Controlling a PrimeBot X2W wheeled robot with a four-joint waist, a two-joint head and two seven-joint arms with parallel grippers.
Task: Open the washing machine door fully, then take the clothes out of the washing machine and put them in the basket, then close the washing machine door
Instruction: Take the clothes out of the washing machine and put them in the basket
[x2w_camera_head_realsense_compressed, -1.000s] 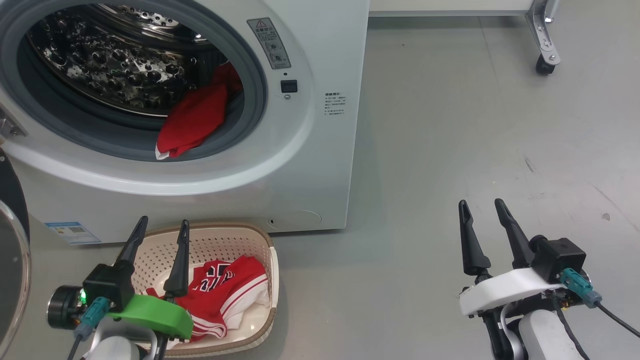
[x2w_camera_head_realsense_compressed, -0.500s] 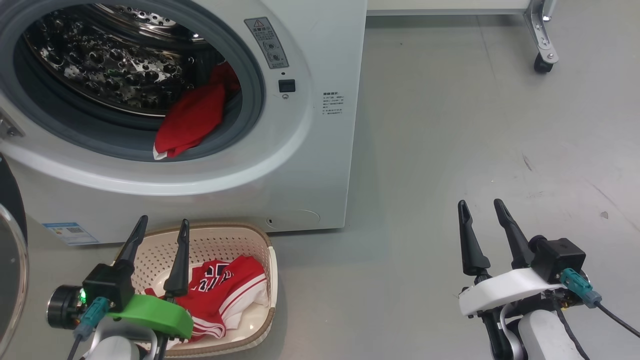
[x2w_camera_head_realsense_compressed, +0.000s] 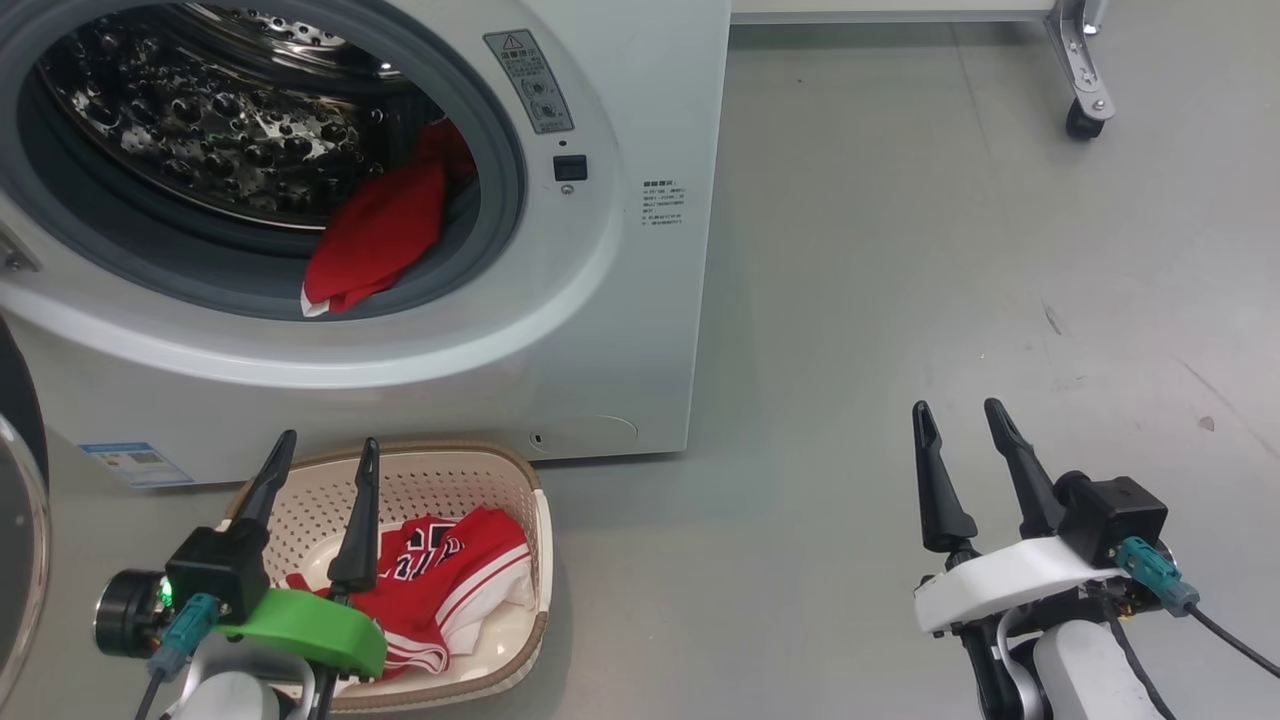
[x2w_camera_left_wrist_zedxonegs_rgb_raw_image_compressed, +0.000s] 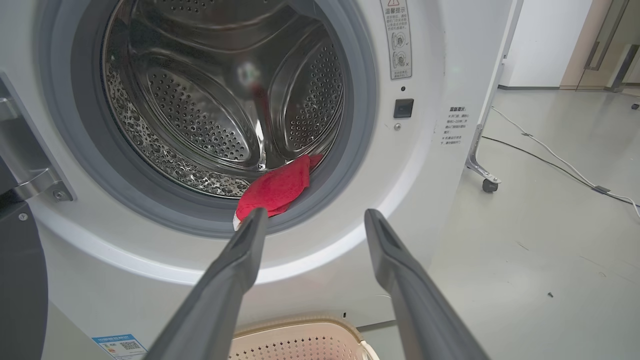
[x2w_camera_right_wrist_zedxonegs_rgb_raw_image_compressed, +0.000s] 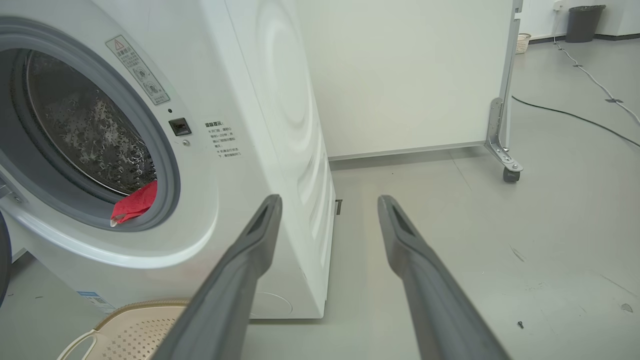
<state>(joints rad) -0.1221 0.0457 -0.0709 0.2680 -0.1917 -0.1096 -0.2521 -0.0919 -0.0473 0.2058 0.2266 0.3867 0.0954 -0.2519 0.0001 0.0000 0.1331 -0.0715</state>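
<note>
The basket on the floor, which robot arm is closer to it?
Left. The left end effector hangs over the basket's left part, fingers open. The right end effector is well off to the basket's right, over the floor.

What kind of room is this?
Probably a lab or workshop, not a home: the washing machine stands on a plain grey floor, beside a wheeled white partition, with a cable across the floor.
</note>
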